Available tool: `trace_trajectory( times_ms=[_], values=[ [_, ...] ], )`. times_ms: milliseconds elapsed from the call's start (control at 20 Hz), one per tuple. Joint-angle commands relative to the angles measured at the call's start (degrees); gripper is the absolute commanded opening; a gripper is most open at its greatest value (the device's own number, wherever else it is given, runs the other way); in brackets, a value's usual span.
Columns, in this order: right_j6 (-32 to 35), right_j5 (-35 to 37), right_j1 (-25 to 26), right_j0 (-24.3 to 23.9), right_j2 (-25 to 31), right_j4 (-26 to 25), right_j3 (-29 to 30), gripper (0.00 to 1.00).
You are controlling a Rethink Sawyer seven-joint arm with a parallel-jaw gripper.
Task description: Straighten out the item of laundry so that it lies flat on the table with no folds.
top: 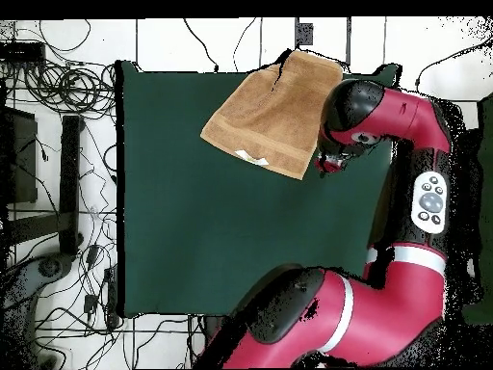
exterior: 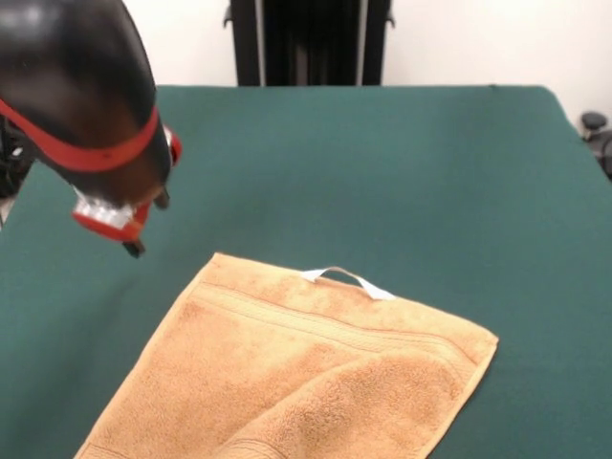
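The golden-tan towel (exterior: 316, 382) lies on the green table (exterior: 402, 172) near its front edge and runs out of the bottom of the front view. A layer is folded over its lower part, with a curved edge across the middle. Its white loop tag (exterior: 349, 279) sticks out at the far hem. The gripper (exterior: 129, 229) hangs from the black and red arm head just above the table, beside the towel's far left corner and apart from it. In the overhead view the towel (top: 274, 106) lies at the table's (top: 221, 222) top edge, with the gripper (top: 327, 162) by its lower right corner.
The robot's black pedestal (exterior: 311, 38) stands behind the table's far edge. The red arm (top: 385, 289) curves over the table's right side in the overhead view. Cables (top: 58, 87) lie on the floor to the left. A chair wheel (exterior: 595, 124) shows at the right.
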Motion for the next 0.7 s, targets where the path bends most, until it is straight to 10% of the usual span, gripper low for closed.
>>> trace_trajectory(
  times_ms=[50,700],
  values=[
    [9.24,10.69,-1.85,1.81,2.26,2.6,6.05,1.0],
    [6.84,2.29,1.01,-4.06,9.6,16.77,14.28,1.0]
  ],
)
